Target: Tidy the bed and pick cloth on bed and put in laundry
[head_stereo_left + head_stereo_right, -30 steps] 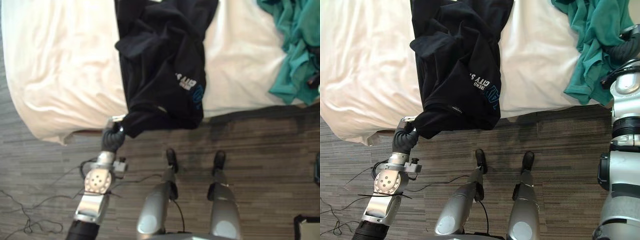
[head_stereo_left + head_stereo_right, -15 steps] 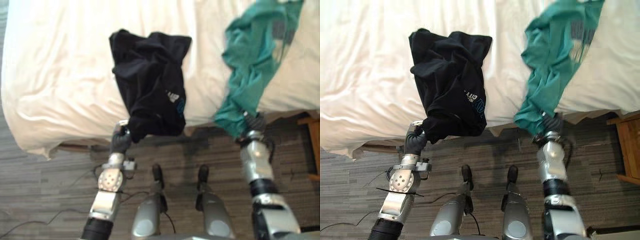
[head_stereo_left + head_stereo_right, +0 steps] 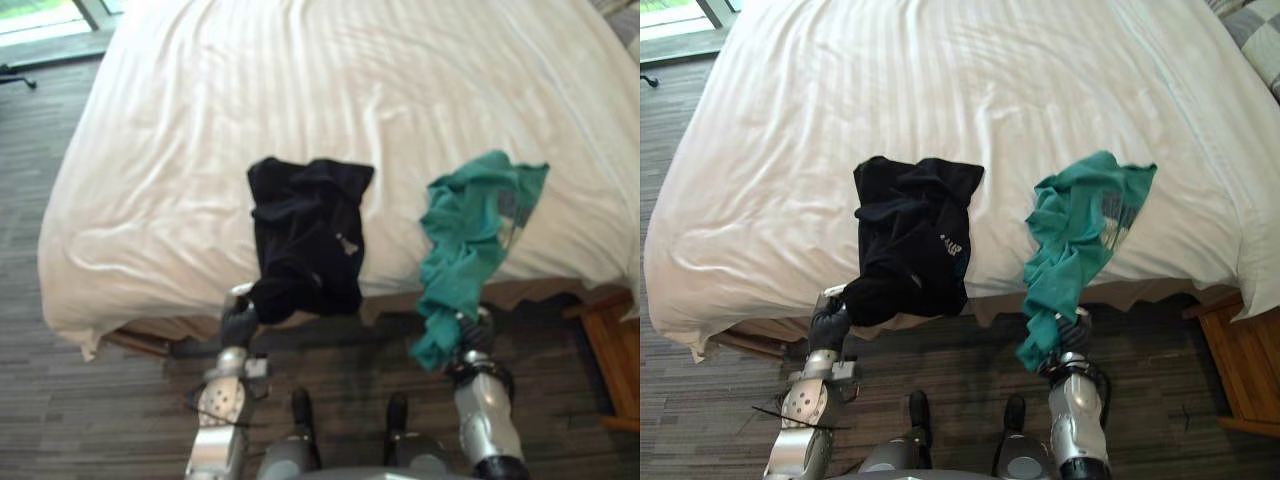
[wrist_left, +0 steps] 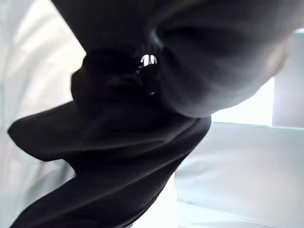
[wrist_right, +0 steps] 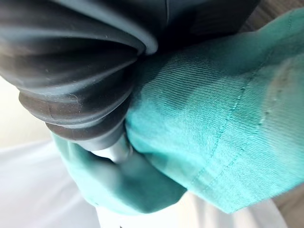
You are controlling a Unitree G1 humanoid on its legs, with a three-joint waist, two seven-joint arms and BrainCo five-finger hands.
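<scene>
Left robot hand (image 3: 828,326) is down low, just off the near edge of the bed (image 3: 940,90), and it's clenched on the bottom end of the black shirt (image 3: 908,245). The left wrist view is pretty much all dark fabric bunched right up against the hand, with a little glint of silver finger (image 4: 148,59) poking through, so that grip looks properly closed round the cloth. From the hand the black shirt runs up over the mattress edge and ends in a crumpled heap on the white sheet, a bit left of the middle.

Right robot hand (image 3: 1072,330) is the same deal on the other side: low, just below the mattress edge, grasping the lower end of the teal shirt (image 3: 1080,230). In its wrist view the teal cloth wraps right around a silver finger (image 5: 114,149) next to the dark ribbed cover. That shirt hangs down over the edge to the hand, and its upper part lies rumpled on the sheet.

So both shirts are half on the bed, half dangling, with a strip of bare sheet between them; they aren't touching. The rest of the sheet is only lightly wrinkled. Below is grey plank-look floor (image 3: 700,420), and a wooden stand (image 3: 1240,370) sits by the bed's right corner.
</scene>
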